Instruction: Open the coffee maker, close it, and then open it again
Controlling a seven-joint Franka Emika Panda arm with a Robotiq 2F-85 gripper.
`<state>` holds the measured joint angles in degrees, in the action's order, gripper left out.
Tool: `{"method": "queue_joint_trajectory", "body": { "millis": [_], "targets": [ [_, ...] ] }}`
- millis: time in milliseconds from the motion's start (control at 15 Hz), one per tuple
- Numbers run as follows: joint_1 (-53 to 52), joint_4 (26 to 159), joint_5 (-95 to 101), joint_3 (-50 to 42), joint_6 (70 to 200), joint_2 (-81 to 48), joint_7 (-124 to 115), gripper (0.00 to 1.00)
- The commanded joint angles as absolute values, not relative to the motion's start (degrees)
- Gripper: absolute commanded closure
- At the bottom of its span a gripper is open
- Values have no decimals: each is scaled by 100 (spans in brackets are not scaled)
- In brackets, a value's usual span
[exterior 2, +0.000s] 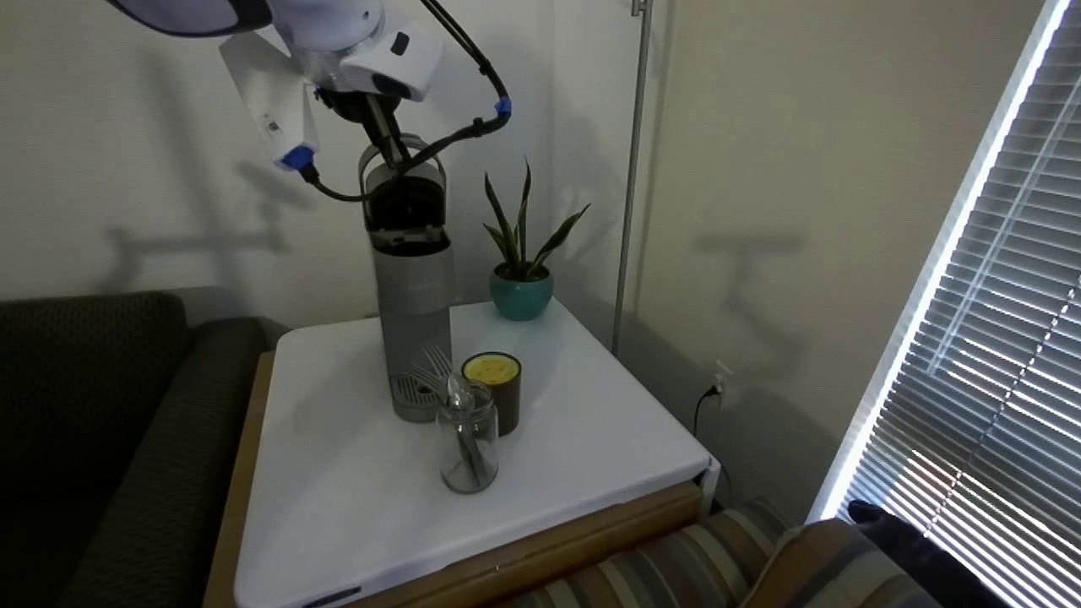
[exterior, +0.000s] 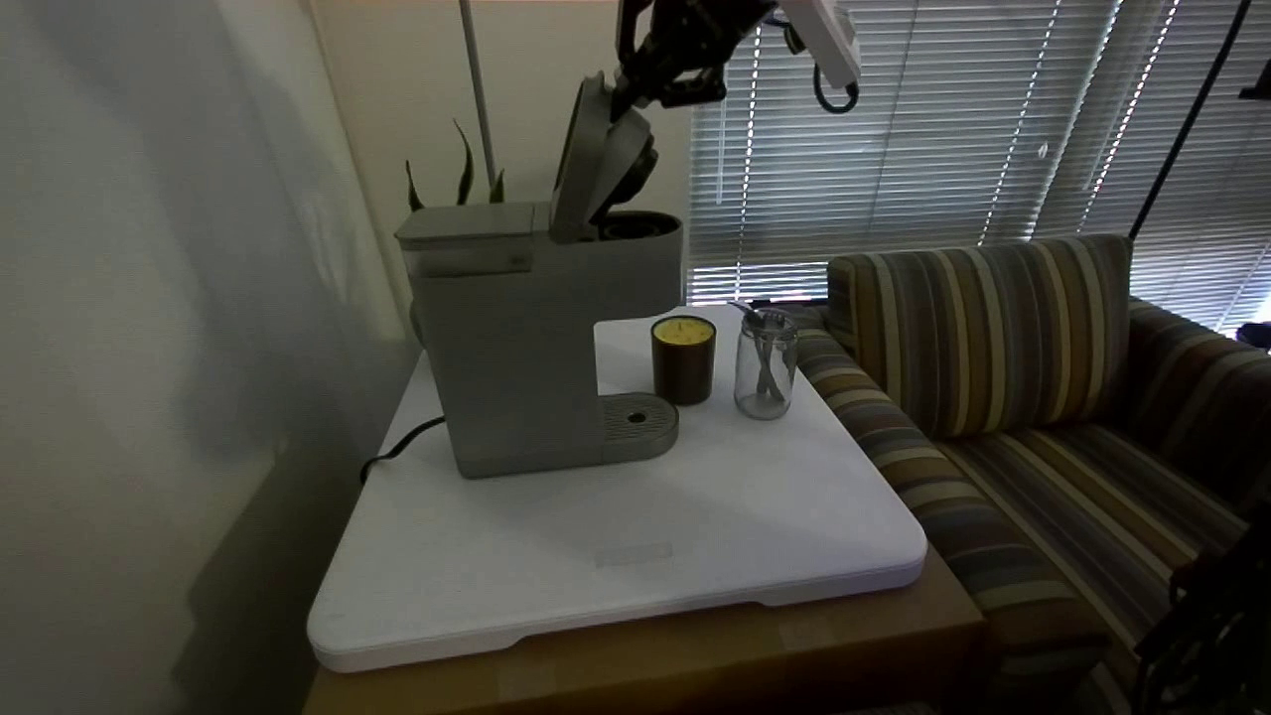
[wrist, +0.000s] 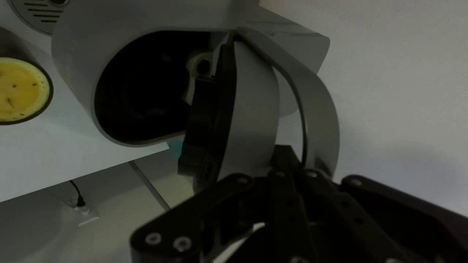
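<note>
Four items stand on the white tabletop (exterior: 556, 556): the coffee maker (exterior: 526, 348), a dark cup (exterior: 683, 372) with yellow contents, a clear glass jar (exterior: 763, 389) and a potted plant (exterior 2: 521, 297). The coffee maker stands upright, its back toward the wall (exterior: 179, 298) and its lid (wrist: 252, 102) tilted up above the dark chamber (wrist: 146, 87). The gripper (wrist: 287, 160) is narrow, its tips together, set in the gap between the lid and the handle band (wrist: 321, 109); contact with either part cannot be confirmed. Note the restricted clearance at the front: the dark cup stands just beside the round drip base (exterior: 645, 432), and the jar, loaded with cutlery (exterior 2: 459, 393), stands near the cup on the side away from the coffee maker. In an exterior view, the jar and cutlery mask part of the cup and the drip base, and an arm cable (exterior 2: 479, 127) crosses in front of the raised lid. The potted plant stands at a corner of the tabletop, near a metal pole (exterior 2: 631, 169). A power cord (exterior: 402, 443) runs from the rear of the coffee maker to the tabletop edge. A striped armchair (exterior: 978, 338) adjoins one side of the tabletop, with window blinds (exterior: 824, 169) beyond it; a dark upholstered seat (exterior 2: 110, 439) stands along another side.
</note>
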<state>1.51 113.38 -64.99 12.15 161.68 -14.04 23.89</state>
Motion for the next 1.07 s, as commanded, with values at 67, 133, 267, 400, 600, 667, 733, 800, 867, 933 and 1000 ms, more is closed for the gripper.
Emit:
{"method": "queue_joint_trajectory", "body": {
  "millis": [67, 133, 267, 400, 600, 667, 733, 800, 867, 933, 1000],
  "targets": [
    [74, 11485, -5685, 1031, 16150, -1257, 1793, 100],
    [66, 11479, -5501, 1012, 16131, -1250, 1668, 100],
    [43, 11485, -5052, 943, 16109, -1194, 1374, 100],
    [14, 11499, -4550, 848, 16084, -1123, 1056, 100],
    [-9, 11487, -3917, 718, 16043, -990, 668, 100],
    [-4, 11478, -3764, 692, 16036, -934, 573, 100],
    [-2, 11473, -3603, 658, 16041, -870, 482, 100],
    [3, 11467, -3463, 622, 16040, -791, 412, 100],
    [-1, 11468, -3306, 578, 16038, -717, 318, 100],
    [-1, 11463, -3184, 552, 16039, -649, 255, 100],
    [3, 11452, -3084, 535, 16040, -606, 205, 100]
  ]
}}
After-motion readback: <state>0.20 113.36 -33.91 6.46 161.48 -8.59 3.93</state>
